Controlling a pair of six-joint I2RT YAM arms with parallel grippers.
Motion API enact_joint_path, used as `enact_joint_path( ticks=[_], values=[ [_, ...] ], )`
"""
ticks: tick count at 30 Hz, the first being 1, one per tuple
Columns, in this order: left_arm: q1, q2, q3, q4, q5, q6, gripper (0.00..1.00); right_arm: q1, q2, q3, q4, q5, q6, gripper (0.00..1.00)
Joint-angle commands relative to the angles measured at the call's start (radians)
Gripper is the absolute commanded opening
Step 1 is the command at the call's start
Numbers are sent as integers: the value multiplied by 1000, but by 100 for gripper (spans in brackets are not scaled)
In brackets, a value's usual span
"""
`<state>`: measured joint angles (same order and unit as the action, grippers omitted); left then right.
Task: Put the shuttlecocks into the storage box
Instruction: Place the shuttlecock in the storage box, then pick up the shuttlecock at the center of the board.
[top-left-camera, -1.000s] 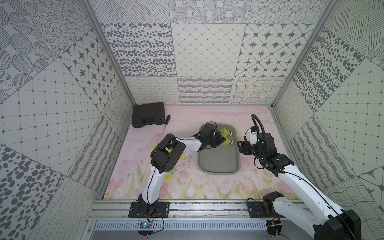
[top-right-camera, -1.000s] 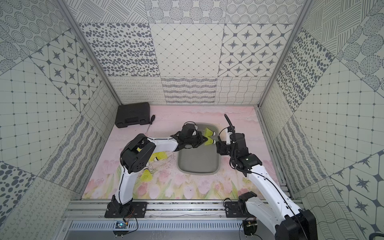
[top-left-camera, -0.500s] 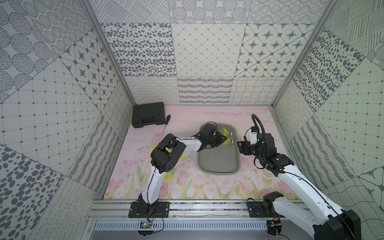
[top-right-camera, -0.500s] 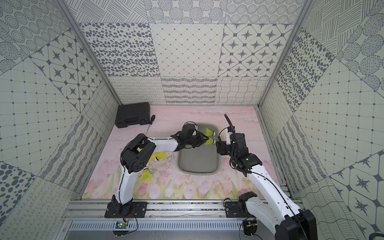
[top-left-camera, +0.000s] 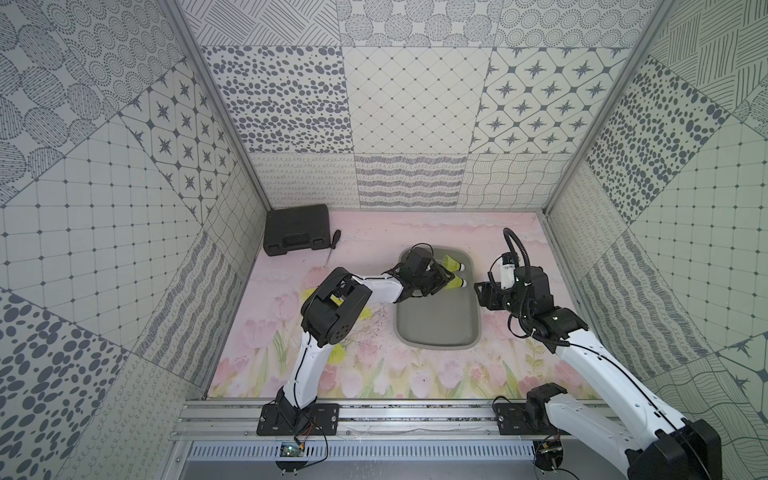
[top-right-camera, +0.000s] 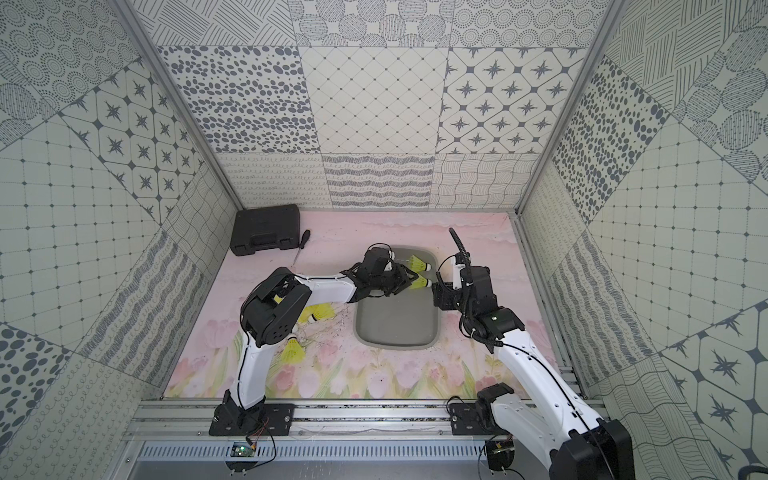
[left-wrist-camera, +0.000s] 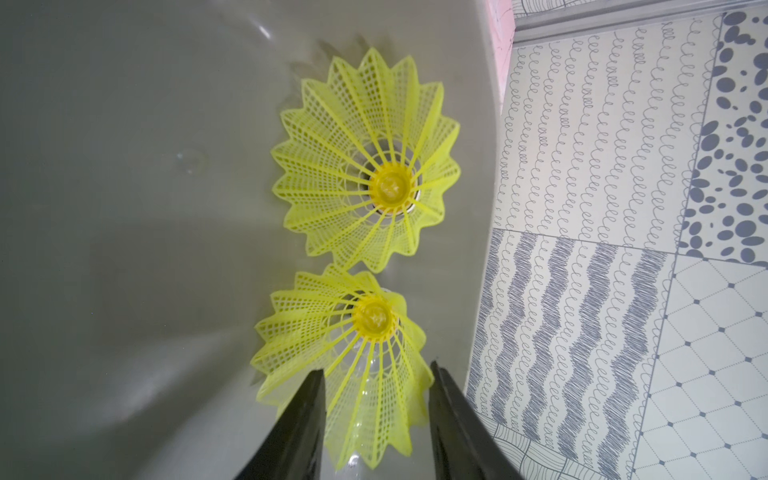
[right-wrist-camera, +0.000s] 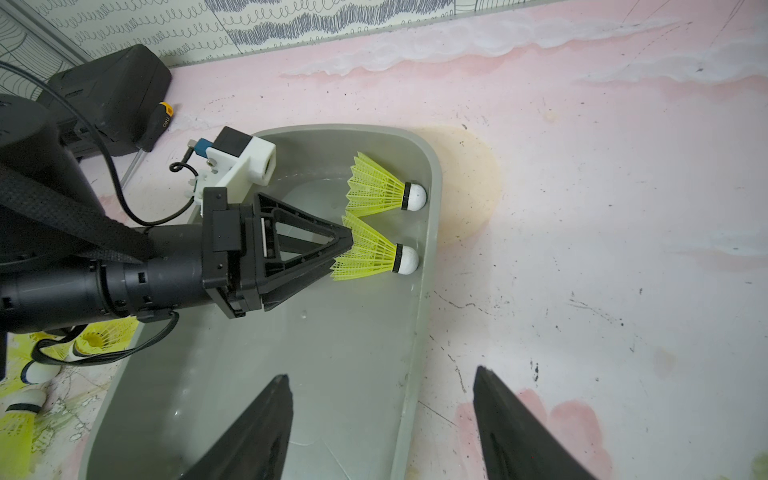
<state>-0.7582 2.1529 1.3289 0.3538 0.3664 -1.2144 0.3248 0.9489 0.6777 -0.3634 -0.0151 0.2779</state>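
While left fingers and right fingers stand apart, patterned walls enclose pink mat

bright, even light; soft shadows; wide-angle bending at edges.

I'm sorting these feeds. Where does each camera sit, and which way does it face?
Top views: high over the front rail, looking down into the cell; left arm, right arm, storage box and black case show.
Left wrist: on the left arm, looking along the left claw into the box at two shuttlecocks; only its fingertips show.
Right wrist: on the right arm, looking across the box; right claw shows, plus the left arm.
Shared: all show those two shuttlecocks.
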Motion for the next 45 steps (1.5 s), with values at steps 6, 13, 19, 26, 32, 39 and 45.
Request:
enact_joint_path(
  ticks=[6,13,19,26,32,39,45],
  values=[
    [10,-74,-31,-16,-37,73,57,-4,0,-7,23,-4,-9,73],
    [54,-179,-109,-74,-60,146,62,-4,-1,-11,23,4,-11,74],
    [132,-354,-195,-225,-110,289,62,-7,-3,-11,29,3,-10,74],
    [178,-564,-195,-575,-281,554,63,-9,3,-14,48,-2,-9,74],
    [197,-711,-224,-765,-445,695,70,-10,27,-14,65,-18,-7,74],
    [286,-765,-277,-831,-469,741,73,-10,43,-14,78,-44,-5,74],
    [366,-713,-279,-830,-409,775,73,-10,44,-13,71,-51,-4,74]
  ],
)
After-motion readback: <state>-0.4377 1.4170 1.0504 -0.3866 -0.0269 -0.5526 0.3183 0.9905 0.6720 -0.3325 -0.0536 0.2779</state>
